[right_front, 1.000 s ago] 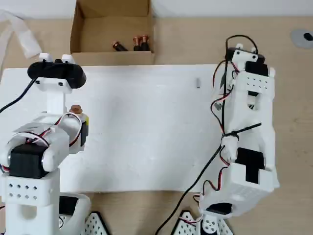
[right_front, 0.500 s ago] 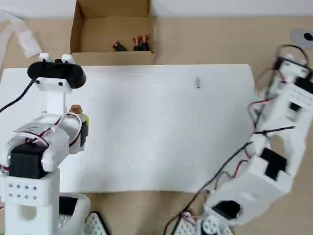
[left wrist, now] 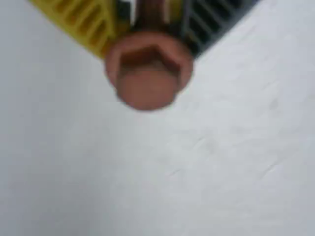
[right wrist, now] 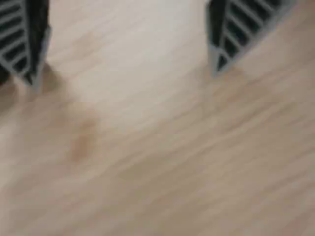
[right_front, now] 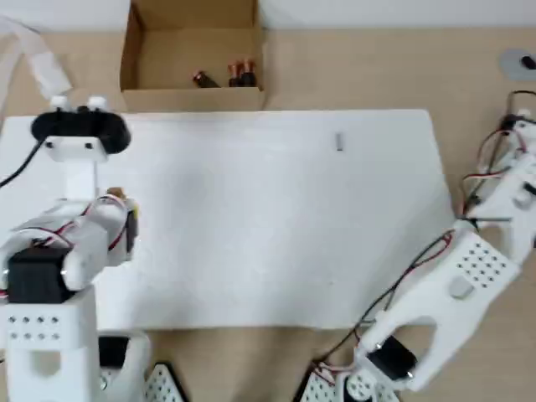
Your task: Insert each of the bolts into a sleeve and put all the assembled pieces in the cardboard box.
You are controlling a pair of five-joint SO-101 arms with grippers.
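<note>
My left gripper is shut on a copper bolt, whose hex head hangs above the white mat. In the high view this bolt peeks out beside the left arm at the mat's left side. My right gripper is open over bare wooden tabletop, nothing between its fingers; the right arm leans off the mat's right edge. The cardboard box stands at the back, with assembled copper-and-black pieces lying inside near its front wall. A small grey piece lies on the mat at the back right.
The white mat lies on the wooden table. White packaging lies at the back left, and a grey round object at the back right corner.
The right arm has swung right, off the mat and over the bare wood. The left arm has shifted slightly left, still holding the bolt.
</note>
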